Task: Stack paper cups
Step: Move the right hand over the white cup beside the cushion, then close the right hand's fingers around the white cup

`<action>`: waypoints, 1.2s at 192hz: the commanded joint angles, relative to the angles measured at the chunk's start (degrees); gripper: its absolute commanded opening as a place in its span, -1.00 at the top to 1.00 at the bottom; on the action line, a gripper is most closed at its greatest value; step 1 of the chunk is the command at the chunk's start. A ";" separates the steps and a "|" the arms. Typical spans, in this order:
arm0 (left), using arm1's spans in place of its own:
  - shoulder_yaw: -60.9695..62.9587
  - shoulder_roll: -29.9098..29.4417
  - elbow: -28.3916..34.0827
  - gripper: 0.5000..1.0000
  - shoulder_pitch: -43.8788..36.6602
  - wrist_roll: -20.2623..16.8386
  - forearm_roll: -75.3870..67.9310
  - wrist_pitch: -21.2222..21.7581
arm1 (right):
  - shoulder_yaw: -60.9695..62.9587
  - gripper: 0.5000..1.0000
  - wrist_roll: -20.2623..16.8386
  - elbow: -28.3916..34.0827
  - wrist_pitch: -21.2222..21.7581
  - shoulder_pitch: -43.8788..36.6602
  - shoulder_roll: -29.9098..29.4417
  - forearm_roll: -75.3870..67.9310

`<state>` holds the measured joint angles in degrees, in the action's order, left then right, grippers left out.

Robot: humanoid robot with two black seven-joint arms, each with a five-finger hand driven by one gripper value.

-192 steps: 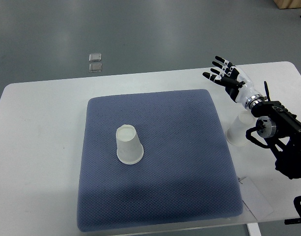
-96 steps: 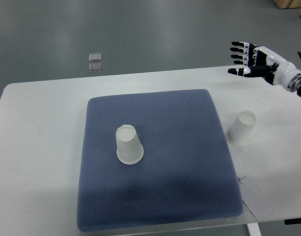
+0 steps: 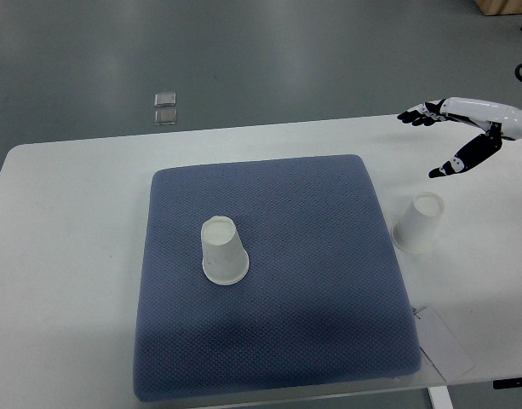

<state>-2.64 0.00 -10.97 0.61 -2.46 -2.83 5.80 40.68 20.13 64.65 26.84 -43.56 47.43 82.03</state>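
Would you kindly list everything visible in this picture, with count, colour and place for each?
paper cups: 2, white, both upside down; one on the mat, one on the bare table right of the mat
mat: 1, dark blue, centre of the table
table: 1, white, filling most of the view
paper sheet: 1, white, on the table by the mat's near right corner
small clear squares: 2, on the grey floor beyond the table
right hand: 1, white and black, fingers spread, holding nothing, above the table's far right, apart from both cups
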 commanded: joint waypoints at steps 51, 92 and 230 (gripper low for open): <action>0.00 0.00 -0.02 -1.00 0.00 0.00 0.02 0.00 | -9.56 -0.64 2.46 0.57 -7.77 -0.74 0.82 14.39; 0.00 0.00 -0.02 -1.00 0.00 0.00 -0.07 0.00 | -12.99 -0.64 2.37 -0.31 -8.82 -0.83 0.74 15.18; 0.00 0.00 -0.02 -1.00 0.00 0.00 0.02 0.00 | -16.07 -0.32 2.20 -2.86 -12.25 -0.83 -1.64 17.56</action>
<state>-2.64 0.00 -10.97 0.62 -2.46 -2.83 5.80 24.95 22.40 62.18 15.28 -44.25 46.38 99.57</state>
